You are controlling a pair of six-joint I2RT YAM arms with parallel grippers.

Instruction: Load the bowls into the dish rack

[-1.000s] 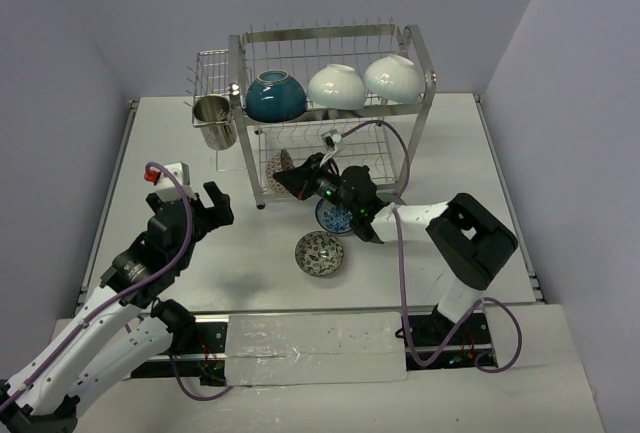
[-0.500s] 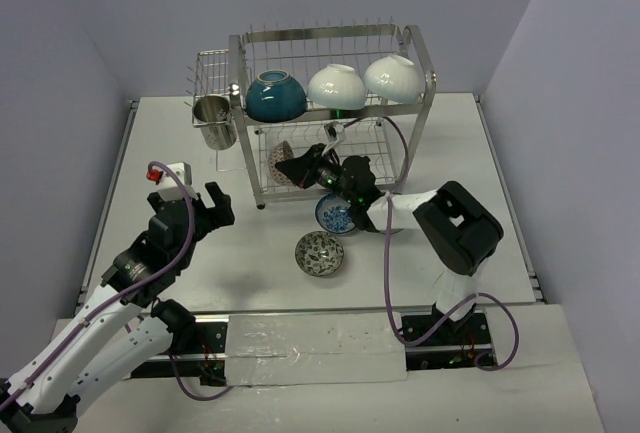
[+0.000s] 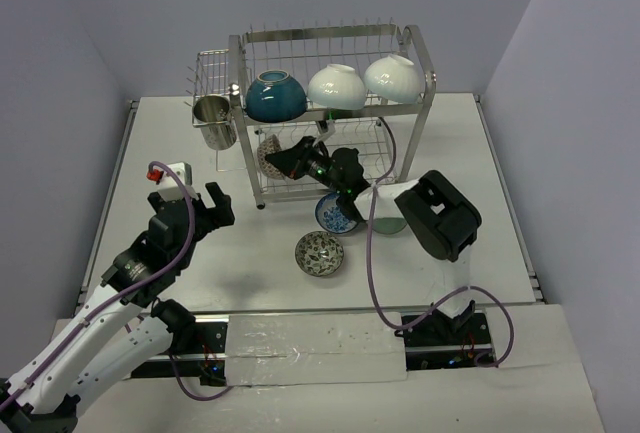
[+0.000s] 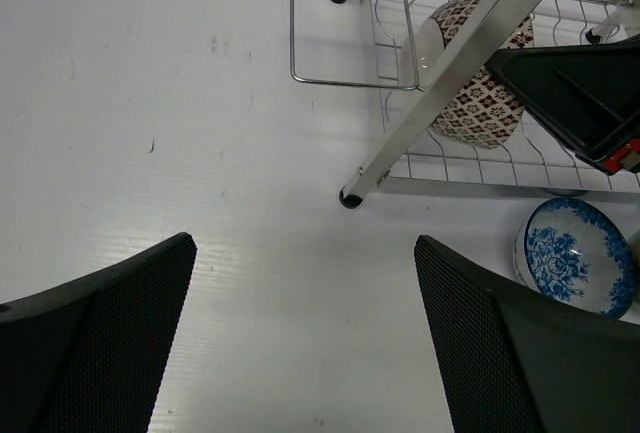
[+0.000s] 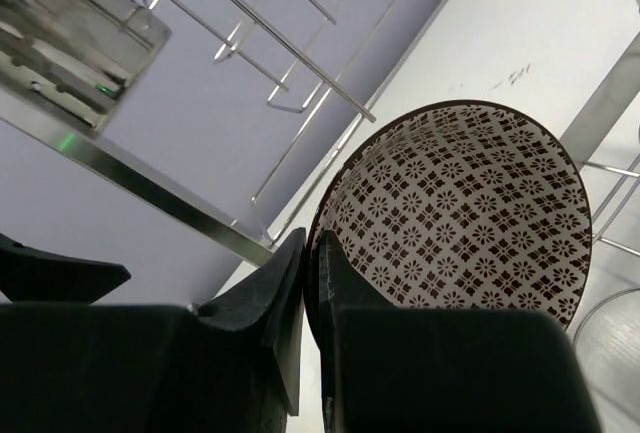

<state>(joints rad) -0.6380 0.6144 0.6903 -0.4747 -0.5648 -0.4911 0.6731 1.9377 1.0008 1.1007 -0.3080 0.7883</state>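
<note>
Pushed deeper into wire rack [image 4: 455, 81], right gripper [image 5: 311, 253] clamped on patterned bowl [image 5: 460, 213] (round, glossy), left gripper [image 4: 305, 245] apart.

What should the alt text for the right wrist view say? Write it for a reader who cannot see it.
The right gripper pinches the rim of a brown-and-white patterned bowl, one finger inside and one outside. Behind it run the steel bars and wires of the dish rack, with white table beyond.

White links [image 3: 70, 353], black joints [image 3: 165, 238], purple cables [image 3: 369, 253], mesh-textured left claw [image 4: 305, 245]
</note>
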